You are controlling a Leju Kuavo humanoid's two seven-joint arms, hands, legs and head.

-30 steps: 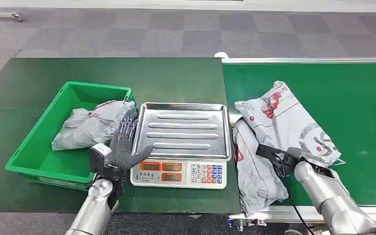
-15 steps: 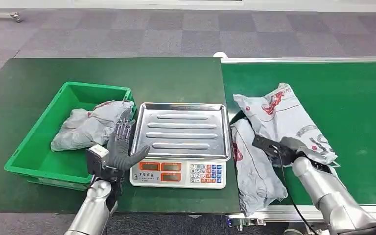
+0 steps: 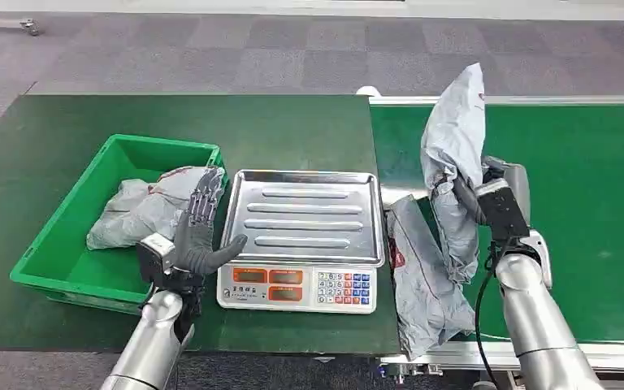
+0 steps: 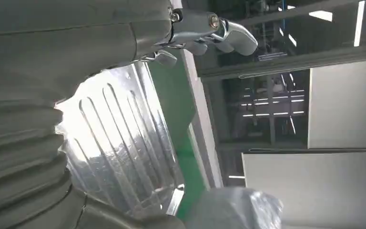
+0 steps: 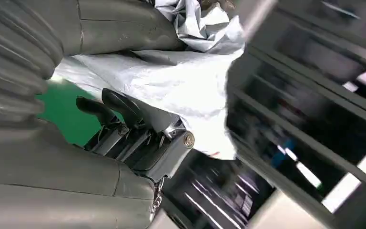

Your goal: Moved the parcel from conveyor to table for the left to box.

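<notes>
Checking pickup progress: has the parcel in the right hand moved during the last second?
Yes. The parcel has risen off the conveyor, now hanging upright from the right hand.

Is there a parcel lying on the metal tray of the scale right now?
No. The scale's tray is bare; the right hand holds one grey parcel up over the conveyor.

Grey parcel lifted off the conveyor

The parcel (image 3: 455, 154), a crumpled grey plastic mailer bag with a little red print, hung upright and folded over in the right hand (image 3: 487, 195), raised above the green conveyor (image 3: 593, 203) just beside the table (image 3: 292, 130) edge. In the right wrist view its pale wrinkled plastic (image 5: 171, 81) lay against the fingers (image 5: 124, 114).
</notes>
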